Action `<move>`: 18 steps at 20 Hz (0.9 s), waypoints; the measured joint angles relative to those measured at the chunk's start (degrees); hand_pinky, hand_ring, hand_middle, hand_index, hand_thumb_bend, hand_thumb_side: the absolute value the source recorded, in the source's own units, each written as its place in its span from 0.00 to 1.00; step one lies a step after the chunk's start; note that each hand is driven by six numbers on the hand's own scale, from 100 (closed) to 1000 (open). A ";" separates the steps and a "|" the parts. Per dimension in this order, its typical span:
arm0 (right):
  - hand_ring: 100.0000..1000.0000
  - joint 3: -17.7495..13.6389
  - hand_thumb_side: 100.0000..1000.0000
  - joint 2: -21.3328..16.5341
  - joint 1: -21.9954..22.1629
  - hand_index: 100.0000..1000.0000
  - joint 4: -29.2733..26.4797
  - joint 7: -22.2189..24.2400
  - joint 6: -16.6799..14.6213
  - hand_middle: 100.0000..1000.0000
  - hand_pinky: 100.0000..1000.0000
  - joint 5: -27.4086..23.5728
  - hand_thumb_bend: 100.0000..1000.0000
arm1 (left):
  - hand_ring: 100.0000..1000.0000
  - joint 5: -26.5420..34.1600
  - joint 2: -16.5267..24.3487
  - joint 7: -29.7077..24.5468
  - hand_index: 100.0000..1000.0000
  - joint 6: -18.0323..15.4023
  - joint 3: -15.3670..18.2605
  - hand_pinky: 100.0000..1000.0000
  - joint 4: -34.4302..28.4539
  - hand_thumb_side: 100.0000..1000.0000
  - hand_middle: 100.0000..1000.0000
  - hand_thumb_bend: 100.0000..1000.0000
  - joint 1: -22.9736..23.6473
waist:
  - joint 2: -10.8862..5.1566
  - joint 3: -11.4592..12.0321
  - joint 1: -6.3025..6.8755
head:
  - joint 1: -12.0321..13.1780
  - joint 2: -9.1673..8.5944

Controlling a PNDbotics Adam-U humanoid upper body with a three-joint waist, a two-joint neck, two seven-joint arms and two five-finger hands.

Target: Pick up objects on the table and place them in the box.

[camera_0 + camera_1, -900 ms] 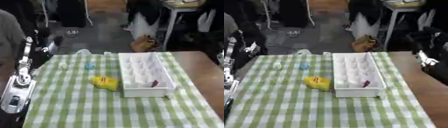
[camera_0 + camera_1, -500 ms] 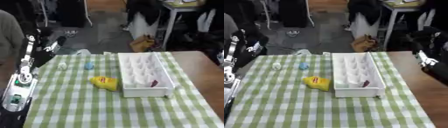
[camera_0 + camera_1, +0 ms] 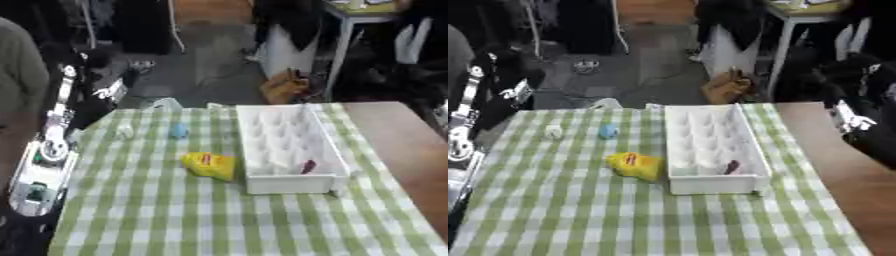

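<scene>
I am holding my left robot hand [image 3: 103, 75] up past the tabletop's [image 3: 210, 215] far left corner, and I cannot tell whether its fingers are spread or curled. Lying apart from it on the checked cloth are a small white object [image 3: 553, 131], a blue object [image 3: 608, 131] and a yellow packet [image 3: 636, 165] just beside the white box [image 3: 677, 186], which is holding a small dark red item [image 3: 731, 166].

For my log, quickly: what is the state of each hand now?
Left hand: raised beyond the table's far-left corner, fingers cannot be told.
Right hand: raised past the table's right side.
</scene>
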 measured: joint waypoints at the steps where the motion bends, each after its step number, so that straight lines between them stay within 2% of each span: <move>1: 0.75 0.00 0.49 0.00 0.00 0.94 0.00 0.00 0.00 0.76 0.71 0.00 0.17 | 0.75 -0.88 0.25 -0.74 0.79 0.12 -0.25 0.70 0.45 0.53 0.65 0.72 -0.65 | 0.00 -0.03 0.00 | 0.00 0.00; 4: 0.75 0.01 0.48 0.00 0.00 0.95 0.00 0.02 0.00 0.76 0.71 0.00 0.17 | 0.76 -3.73 1.04 -3.68 0.81 0.40 -1.13 0.71 2.35 0.50 0.67 0.70 -2.81 | -0.04 -0.09 0.00 | -0.02 0.00; 5: 0.75 0.02 0.49 0.00 0.00 0.94 0.00 0.03 0.00 0.76 0.71 0.00 0.17 | 0.78 -4.67 1.37 -4.94 0.82 0.42 -1.53 0.73 3.17 0.45 0.69 0.65 -3.40 | -0.04 -0.13 0.00 | -0.02 0.00; 9: 0.75 0.03 0.49 0.00 -0.01 0.94 0.00 0.12 -0.04 0.76 0.71 0.00 0.17 | 0.79 -8.03 2.73 -13.37 0.82 -0.64 -4.10 0.73 8.78 0.40 0.71 0.63 -8.23 | -0.05 -0.52 0.00 | 0.02 0.00; 14: 0.75 0.14 0.49 0.00 -0.01 0.95 0.00 0.31 -0.16 0.76 0.71 0.00 0.17 | 0.81 -14.52 3.43 -24.96 0.84 -4.45 -7.47 0.75 17.68 0.40 0.74 0.67 -14.86 | -0.05 -0.84 0.00 | 0.06 0.01; 18: 0.75 0.36 0.49 0.00 -0.01 0.94 0.00 0.40 -0.10 0.76 0.71 0.00 0.17 | 0.82 -21.60 3.26 -32.69 0.85 -8.85 -10.01 0.77 25.37 0.39 0.77 0.72 -20.29 | -0.05 -1.16 0.00 | 0.07 0.05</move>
